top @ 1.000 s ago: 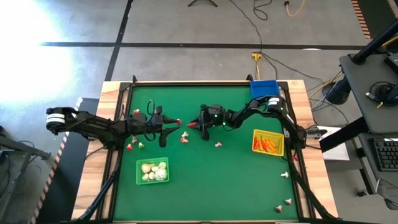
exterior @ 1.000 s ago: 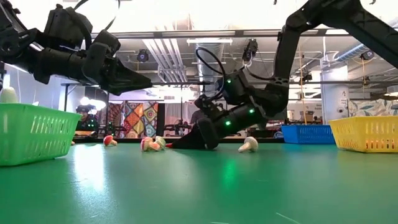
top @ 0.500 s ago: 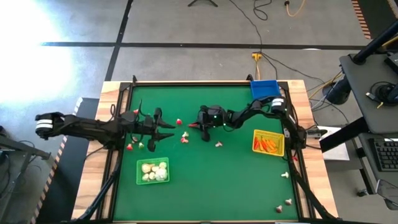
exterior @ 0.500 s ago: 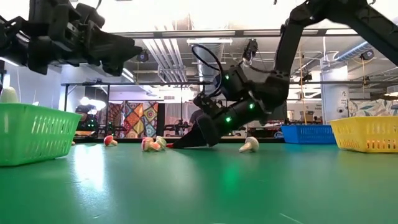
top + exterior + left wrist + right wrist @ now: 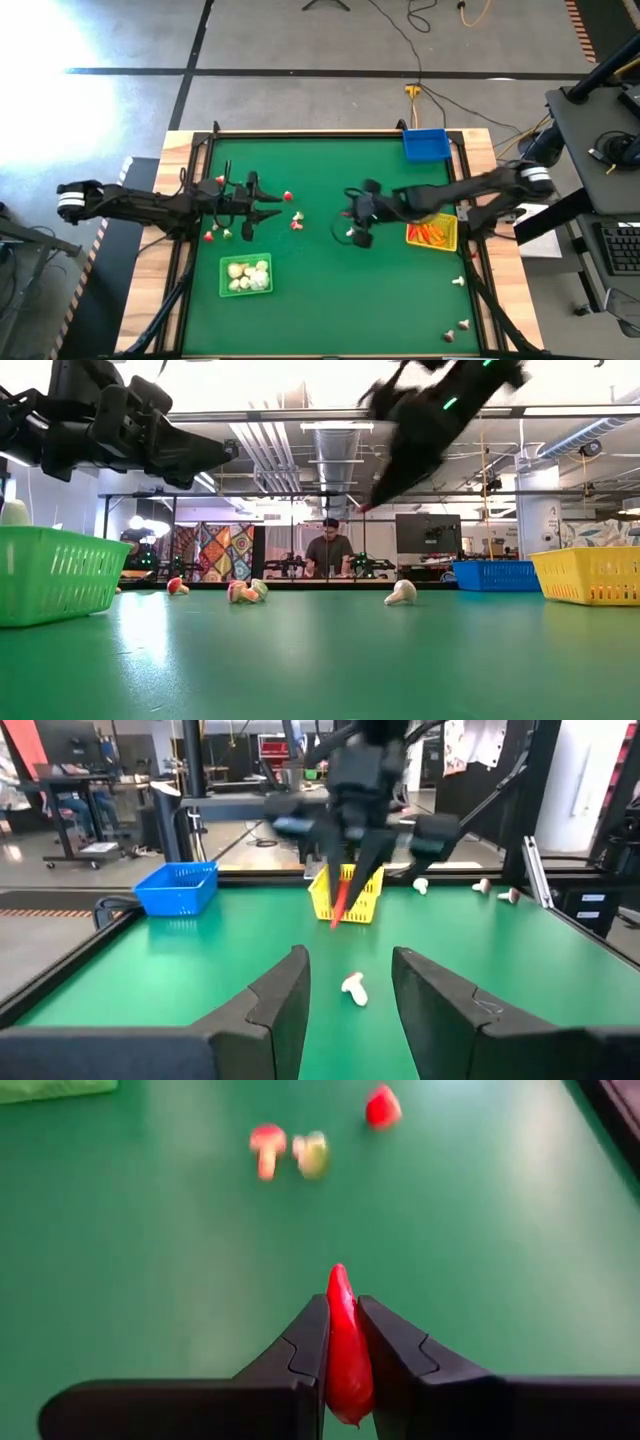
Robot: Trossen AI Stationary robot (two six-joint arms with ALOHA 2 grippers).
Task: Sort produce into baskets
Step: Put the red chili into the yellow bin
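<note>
My right gripper [image 5: 345, 1330] is shut on a small red pointed piece of produce [image 5: 340, 1290] and hangs over the table's middle [image 5: 352, 214], high in the low view [image 5: 385, 490]. My left gripper [image 5: 270, 208] stands open and level at the centre left, with nothing between its fingers [image 5: 350, 965]. The green basket [image 5: 245, 275] holds whitish bulbs. Orange sticks lie in the yellow basket [image 5: 432, 230]. The blue basket [image 5: 425, 145] stands at the far right. A white piece [image 5: 353, 988] lies on the table below my right gripper. My right gripper pinches the red piece by its two sides [image 5: 346, 1355] between the two fingers. The fingers slant down from the table's right side and lie along the piece, whose pointed tip [image 5: 338, 912] sticks out beyond the fingertips. The piece is lifted clear of the table.
Loose produce lies around my left gripper: a red piece [image 5: 288, 196], two pieces [image 5: 297, 218] and others [image 5: 218, 235]. More pieces lie near the front right corner [image 5: 458, 326]. A person stands beyond the far edge [image 5: 328, 550].
My right gripper has risen from the table with the red piece, now clear of the cloth, and swung toward the right and near edges. My left gripper has drawn back a little toward the left edge and risen.
</note>
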